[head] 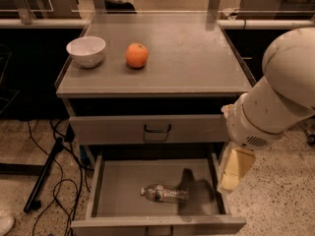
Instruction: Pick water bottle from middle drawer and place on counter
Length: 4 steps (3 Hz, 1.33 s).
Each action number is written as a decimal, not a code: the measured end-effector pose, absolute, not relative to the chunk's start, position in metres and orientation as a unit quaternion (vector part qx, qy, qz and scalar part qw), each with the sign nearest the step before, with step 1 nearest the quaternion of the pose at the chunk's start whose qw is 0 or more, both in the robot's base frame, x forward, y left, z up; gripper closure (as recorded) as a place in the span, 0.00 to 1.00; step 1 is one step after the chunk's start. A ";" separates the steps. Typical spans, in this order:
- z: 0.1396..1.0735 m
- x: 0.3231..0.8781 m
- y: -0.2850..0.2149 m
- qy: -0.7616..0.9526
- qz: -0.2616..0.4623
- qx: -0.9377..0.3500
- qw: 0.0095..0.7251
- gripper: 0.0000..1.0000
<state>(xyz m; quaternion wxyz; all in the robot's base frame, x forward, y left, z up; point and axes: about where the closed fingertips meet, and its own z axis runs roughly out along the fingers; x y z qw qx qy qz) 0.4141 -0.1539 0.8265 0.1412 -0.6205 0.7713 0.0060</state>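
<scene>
The water bottle (165, 194) lies on its side on the floor of the open middle drawer (118, 181), white cap to the left, near the drawer's front. The counter (192, 53) is the grey cabinet top above it. My white arm comes in from the right, and its cream-coloured gripper end (234, 170) hangs by the drawer's right wall, to the right of and above the bottle. It casts a dark shadow on the drawer floor just right of the bottle. Nothing is held.
An orange (137, 55) and a white bowl (86, 51) stand on the left part of the counter. A shut upper drawer with a dark handle (157, 129) sits above the open one. Cables and a dark stand leg (44, 178) lie on the floor at the left.
</scene>
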 end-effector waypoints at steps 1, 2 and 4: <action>0.826 0.414 -0.154 0.771 0.006 -0.621 0.141 0.00; 0.801 0.419 -0.150 0.773 0.005 -0.619 0.137 0.00; 0.738 0.434 -0.144 0.782 0.024 -0.611 0.118 0.00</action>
